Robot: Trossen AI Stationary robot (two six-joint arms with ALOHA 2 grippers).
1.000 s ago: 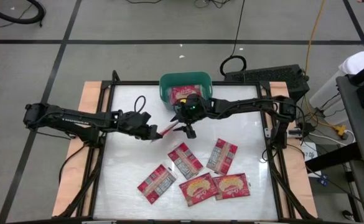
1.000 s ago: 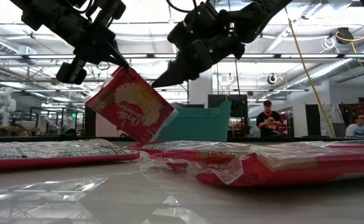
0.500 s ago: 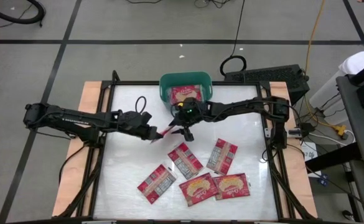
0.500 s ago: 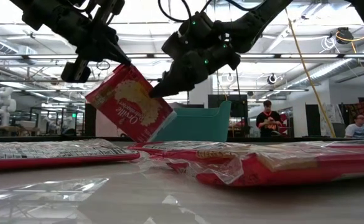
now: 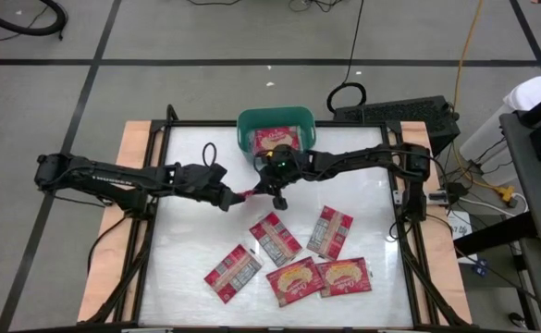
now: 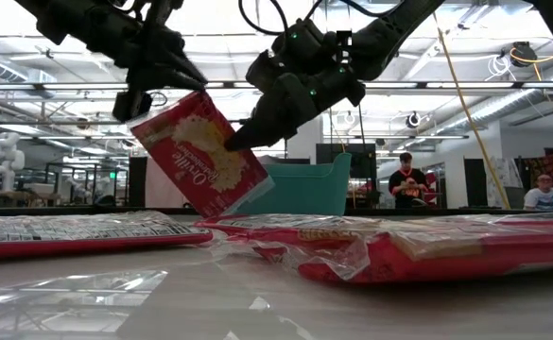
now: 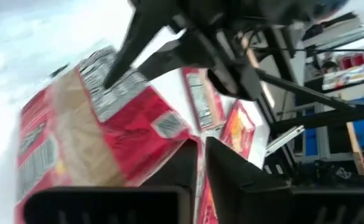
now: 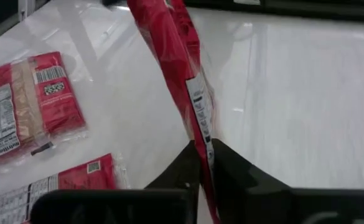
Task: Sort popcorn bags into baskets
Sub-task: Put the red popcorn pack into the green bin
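One red popcorn bag [image 6: 200,156] hangs in the air over the middle of the table, between my two grippers. My left gripper [image 5: 228,199] comes in from the table's left and is shut on the bag's top end. My right gripper [image 5: 268,190] reaches from the right and is shut on the bag's opposite edge. Behind them, at the far edge, the teal basket [image 5: 247,120] holds a popcorn bag [image 5: 277,139]. Several more popcorn bags [image 5: 275,238] lie flat on the near half of the table. My left gripper pinches the bag's upper corner [image 6: 193,97] between its two fingers, slanting down from the table's left. The bag hangs below the fingers, tilted, clear of the table. My right gripper pinches the bag's thin side edge [image 8: 199,134] between its two fingers, slanting down from the table's right. The bag stands edge-on between the fingers, lifted clear.
Loose bags [image 5: 330,231] [image 5: 233,271] [image 5: 293,280] [image 5: 344,276] cover the near middle of the table. A black cable loop [image 5: 207,153] lies at the far left. People sit in the room beyond the table [image 6: 408,179].
My right gripper has sunk a little toward the hanging bag and shut on its edge. My left gripper has rolled at the wrist, and the bag has tipped more upright while staying in the air.
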